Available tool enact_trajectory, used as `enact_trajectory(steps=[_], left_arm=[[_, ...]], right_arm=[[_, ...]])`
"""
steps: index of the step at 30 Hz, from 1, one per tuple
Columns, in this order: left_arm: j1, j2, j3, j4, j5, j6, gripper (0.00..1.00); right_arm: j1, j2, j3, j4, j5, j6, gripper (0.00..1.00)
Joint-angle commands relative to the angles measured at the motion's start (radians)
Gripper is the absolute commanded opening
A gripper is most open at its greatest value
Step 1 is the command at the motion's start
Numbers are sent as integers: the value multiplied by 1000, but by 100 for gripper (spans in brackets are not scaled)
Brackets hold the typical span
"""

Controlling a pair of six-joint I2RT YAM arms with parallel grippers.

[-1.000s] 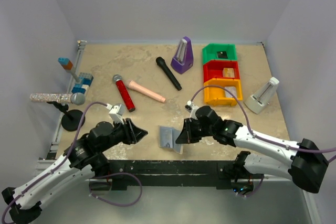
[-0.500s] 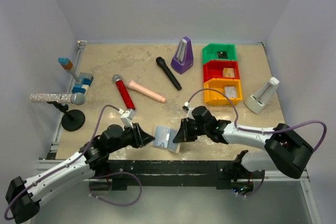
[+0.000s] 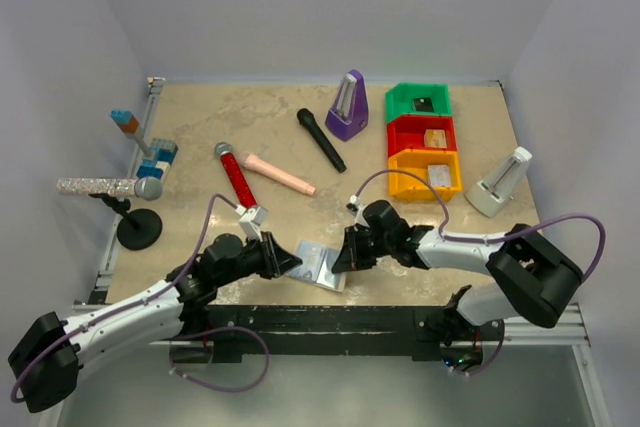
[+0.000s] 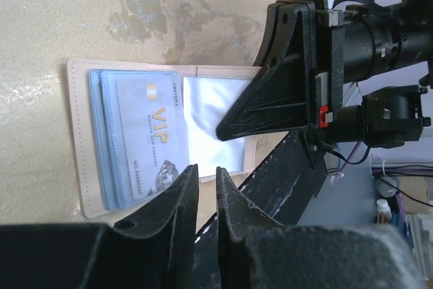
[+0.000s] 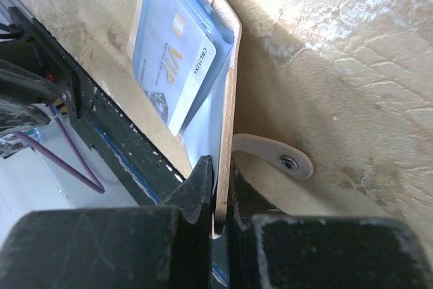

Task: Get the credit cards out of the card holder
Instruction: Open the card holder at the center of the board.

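The card holder [image 3: 316, 265] lies open near the table's front edge, light blue inside with tan edging [image 4: 76, 167]. Pale blue credit cards sit in its left panel, the top one, printed VIP [image 4: 152, 137], slanting out of the pocket [image 5: 172, 72]. My right gripper [image 3: 341, 256] is shut on the edge of the holder's right panel [image 5: 231, 99], holding it tilted up, with the snap tab [image 5: 274, 157] behind it. My left gripper [image 4: 205, 169] hovers at the cards' near corner with a narrow gap between its jaws and nothing in them [image 3: 292, 262].
Behind lie a red microphone [image 3: 236, 177], a pink cylinder [image 3: 280, 174] and a black microphone [image 3: 320, 139]. A purple metronome [image 3: 347, 105], green, red and orange bins [image 3: 425, 175] and a white metronome [image 3: 500, 184] stand at the back right. A glitter microphone on a stand [image 3: 105, 187] is left.
My left gripper has moved right up to the card holder and its jaws have narrowed. The right gripper has kept its hold on the holder's panel while its arm came down.
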Motion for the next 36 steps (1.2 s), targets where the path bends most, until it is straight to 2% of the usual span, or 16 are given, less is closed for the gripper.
enact_trajectory(steps=[1, 9, 15, 19, 21, 28, 36], left_arm=[[-4, 28, -22, 68, -29, -4, 20], [-4, 46, -33, 80, -30, -6, 20], [-4, 31, -33, 69, -39, -4, 20], [-4, 39, -31, 68, -38, -3, 20], [-4, 39, -31, 68, -38, -3, 20], [-4, 48, -33, 83, -39, -4, 20], [-4, 57, -31, 94, -38, -4, 20]], right_arm=[[-15, 11, 80, -97, -13, -103, 0], [-21, 51, 172, -268, 19, -195, 1], [-21, 71, 201, -315, 35, -204, 22], [-21, 60, 215, -355, 59, -207, 40], [-21, 51, 219, -368, 69, -213, 45], [-20, 5, 252, -479, 142, -235, 60], [-21, -85, 310, -644, 256, -270, 67]])
